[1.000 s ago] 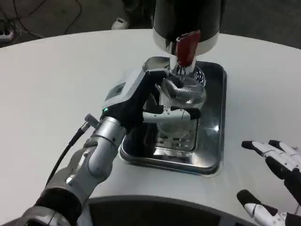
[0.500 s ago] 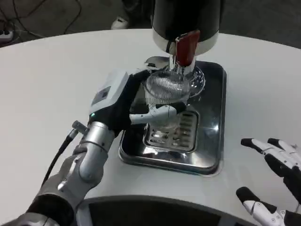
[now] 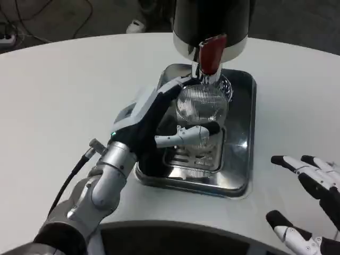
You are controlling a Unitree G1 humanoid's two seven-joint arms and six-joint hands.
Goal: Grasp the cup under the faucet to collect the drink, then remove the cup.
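My right robot hand waits nearest me, held well above the round white surface, well to the right of the rectangular stainless-steel drip tray; its fingers are spread and it holds nothing. It plays no part at present, but a careless sweep down toward the tray could knock the tray's near right corner.

My left robot hand reaches in over the tray's left side to the clear ribbed plastic cup, fingers open around its wall. The cup is over the tray, above the slotted grille, and sits just below the dispenser's spout. I judge it upright, its mouth turned up, though I cannot tell whether it holds any drink.

A spill is my chief worry: if liquid is in it, or starts to flow, it may run over the lip onto the tray. The thin plastic could also buckle or slip if I squeeze unevenly. The rim looks very close to the red tap lever; pulling away carelessly could catch it and jolt the cup.

Farthest from me, at the tray's back edge, stands the black-and-chrome cylindrical drink dispenser.

I can read no brand, label or writing anywhere.
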